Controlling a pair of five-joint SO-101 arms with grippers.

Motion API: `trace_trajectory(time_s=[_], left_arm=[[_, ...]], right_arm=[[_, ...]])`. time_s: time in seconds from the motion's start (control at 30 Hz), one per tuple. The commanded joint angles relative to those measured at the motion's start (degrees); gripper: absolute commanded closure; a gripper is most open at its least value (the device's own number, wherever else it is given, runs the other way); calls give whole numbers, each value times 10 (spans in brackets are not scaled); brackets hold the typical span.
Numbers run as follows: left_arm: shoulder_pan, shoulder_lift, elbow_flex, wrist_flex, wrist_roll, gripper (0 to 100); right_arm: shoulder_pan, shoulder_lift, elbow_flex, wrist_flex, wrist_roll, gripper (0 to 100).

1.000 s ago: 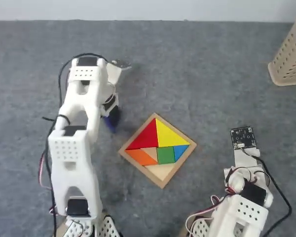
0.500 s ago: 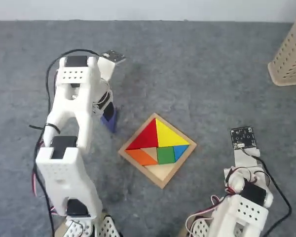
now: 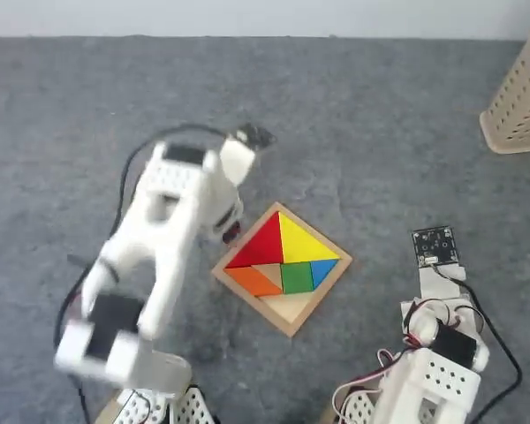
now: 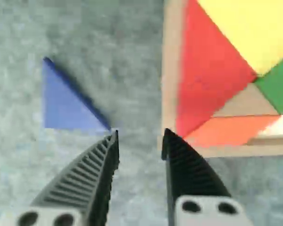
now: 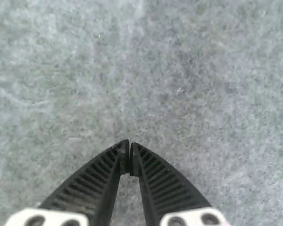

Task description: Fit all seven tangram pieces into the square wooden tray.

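Note:
The square wooden tray (image 3: 241, 287) lies on the grey carpet like a diamond. It holds a red triangle (image 3: 261, 240), a yellow triangle (image 3: 302, 240), an orange piece (image 3: 254, 280), a green square (image 3: 296, 276) and a small blue piece (image 3: 324, 272). Bare wood shows at its near corner. A loose blue triangle (image 4: 66, 106) lies flat on the carpet beside the tray rim (image 4: 170, 70). My left gripper (image 4: 139, 137) is open and holds nothing. One fingertip is just off the blue triangle's corner, the other over the rim by the red triangle (image 4: 207, 80). My right gripper (image 5: 129, 143) is shut over bare carpet.
A perforated beige basket (image 3: 521, 97) stands at the far right edge. The left arm (image 3: 177, 212) leans over the carpet by the tray's left corner. The right arm (image 3: 437, 353) sits folded at the near right, away from the tray.
The left arm has swung right, from over the blue triangle's spot toward the tray's left corner. The right arm has not moved.

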Motion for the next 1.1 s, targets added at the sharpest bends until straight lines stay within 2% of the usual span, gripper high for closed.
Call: trace_trajectory(time_s=[0.0, 0.07, 0.17, 0.3, 0.4, 0.57, 0.77, 1.07], left_arm=[[31, -219, 226, -130, 11, 829], [33, -278, 291, -159, 30, 795], [31, -318, 340, -148, 33, 807], [32, -331, 361, -108, 25, 816], [32, -326, 366, -109, -9, 816], [32, -322, 367, -132, -13, 816], [32, -211, 343, -197, -11, 816], [-28, -34, 172, -233, -11, 816]], right_arm=[[8, -12, 3, 9, 10, 989], [8, -12, 3, 9, 10, 989], [8, -12, 3, 9, 10, 989], [8, -12, 3, 9, 10, 989], [8, -12, 3, 9, 10, 989], [8, -12, 3, 9, 10, 989], [8, -12, 3, 9, 10, 989], [8, -12, 3, 9, 10, 989]])
